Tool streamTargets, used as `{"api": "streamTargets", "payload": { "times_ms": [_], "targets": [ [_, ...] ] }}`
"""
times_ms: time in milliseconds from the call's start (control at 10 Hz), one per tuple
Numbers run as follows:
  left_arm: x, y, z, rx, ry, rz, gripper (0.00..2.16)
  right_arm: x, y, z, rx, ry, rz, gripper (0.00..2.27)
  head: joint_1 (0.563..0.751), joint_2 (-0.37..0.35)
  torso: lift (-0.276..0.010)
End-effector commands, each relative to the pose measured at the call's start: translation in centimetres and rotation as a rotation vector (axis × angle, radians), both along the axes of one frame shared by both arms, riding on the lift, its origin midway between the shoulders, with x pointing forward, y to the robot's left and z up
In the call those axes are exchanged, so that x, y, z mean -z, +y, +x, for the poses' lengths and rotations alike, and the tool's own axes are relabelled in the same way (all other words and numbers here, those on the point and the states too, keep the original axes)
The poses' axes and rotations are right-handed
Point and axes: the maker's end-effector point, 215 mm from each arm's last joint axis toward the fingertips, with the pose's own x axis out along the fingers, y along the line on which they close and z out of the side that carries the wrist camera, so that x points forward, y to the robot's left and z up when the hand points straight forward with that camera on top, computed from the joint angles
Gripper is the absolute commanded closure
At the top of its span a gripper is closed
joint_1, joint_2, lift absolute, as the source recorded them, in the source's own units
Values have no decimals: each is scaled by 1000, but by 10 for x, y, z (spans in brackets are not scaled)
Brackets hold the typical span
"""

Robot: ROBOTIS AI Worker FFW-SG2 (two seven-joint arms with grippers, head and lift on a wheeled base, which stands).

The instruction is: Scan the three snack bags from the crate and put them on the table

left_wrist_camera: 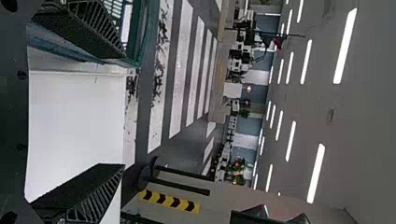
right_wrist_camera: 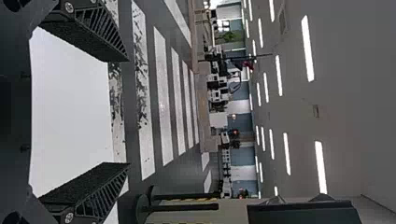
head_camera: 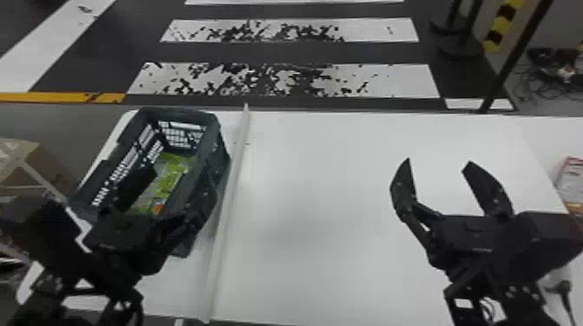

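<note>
From my seat, I have the left claw (head_camera: 181,178) spread wide at the near part of the crate (head_camera: 219,149). Just beyond its fingers, green snack bags (head_camera: 171,169) lie inside the crate; I can't tell how many. To that claw's right, a pale strip (head_camera: 230,190) runs along the white tabletop (head_camera: 316,182). Well apart, farther right, my right claw (head_camera: 438,164) is over the tabletop, its two fingers spread too.
</note>
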Motion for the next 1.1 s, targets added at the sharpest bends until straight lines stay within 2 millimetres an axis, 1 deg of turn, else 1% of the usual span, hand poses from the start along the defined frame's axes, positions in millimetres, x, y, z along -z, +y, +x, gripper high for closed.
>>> {"api": "streamTargets", "payload": {
  "times_ms": [0,100,200,300,400,600,700,1000],
  "targets": [
    [12,28,13,-28,139,-12,33,7,-1,-7,-5,14,-16,90,695,102,-94],
    [19,47,25,-52,208,-2,164,10,-2,-10,-11,13,-28,90,695,127,-94],
    [18,64,42,-74,241,-11,181,13,-4,-11,-15,15,-56,90,695,154,-94],
    [29,80,61,-84,283,-27,181,21,-5,-13,-19,26,-87,90,695,178,-94],
    [35,95,82,-88,305,-15,178,30,-5,-14,-21,38,-101,90,695,188,-94],
    [55,121,108,-95,377,0,178,44,-5,-15,-26,58,-127,90,695,217,-94],
    [61,133,115,-97,400,16,178,46,-5,-14,-28,59,-136,90,695,233,-94],
    [83,145,121,-67,471,52,178,48,2,-9,-41,61,-136,90,695,258,-94]
  ]
}}
